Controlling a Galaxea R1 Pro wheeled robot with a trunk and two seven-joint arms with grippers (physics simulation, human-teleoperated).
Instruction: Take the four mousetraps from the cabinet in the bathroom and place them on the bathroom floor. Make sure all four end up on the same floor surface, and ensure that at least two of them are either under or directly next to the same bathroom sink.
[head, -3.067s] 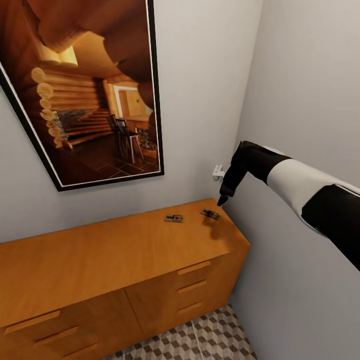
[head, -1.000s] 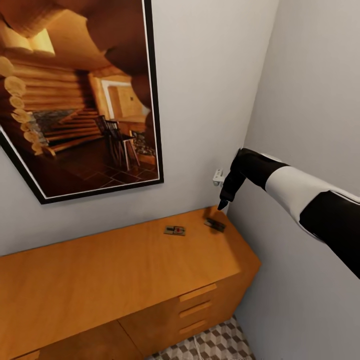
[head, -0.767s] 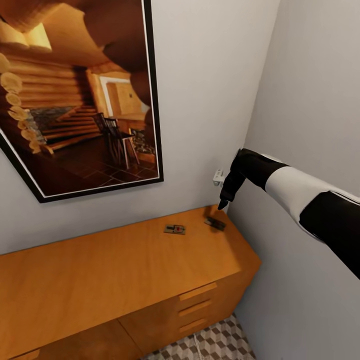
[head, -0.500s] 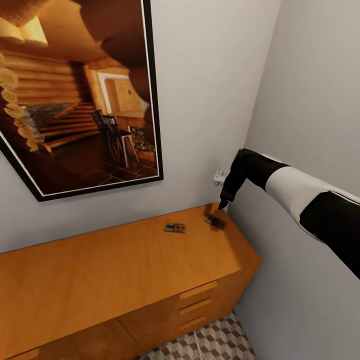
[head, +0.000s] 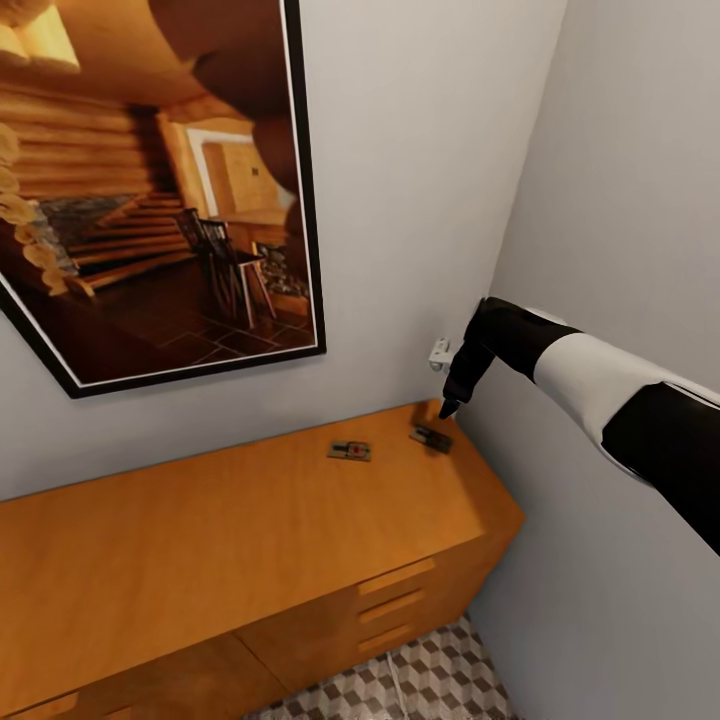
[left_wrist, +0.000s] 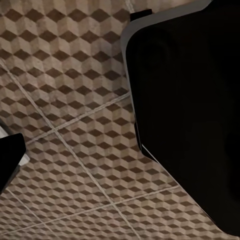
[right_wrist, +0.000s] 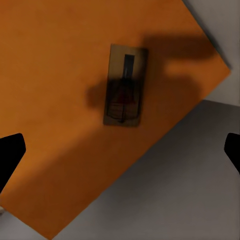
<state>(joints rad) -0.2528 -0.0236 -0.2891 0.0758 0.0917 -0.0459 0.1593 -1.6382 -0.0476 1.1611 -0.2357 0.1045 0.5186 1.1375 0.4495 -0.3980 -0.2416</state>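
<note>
— Head view: what stands against the pale grey corner walls?
— Under a framed print (head: 160, 190), a wide orange-brown wooden cabinet (head: 230, 540) with a smooth flat top and grooved drawers, on cube-patterned floor tiles (head: 440, 680).
— Anything on it?
— Two flat mousetraps (head: 349, 451) (head: 430, 438) near its far right corner.
— The right gripper (head: 448, 408)?
— Just above the corner trap, fingertips (right_wrist: 10, 155) spread wide. Left gripper's state: can't tell.
</note>
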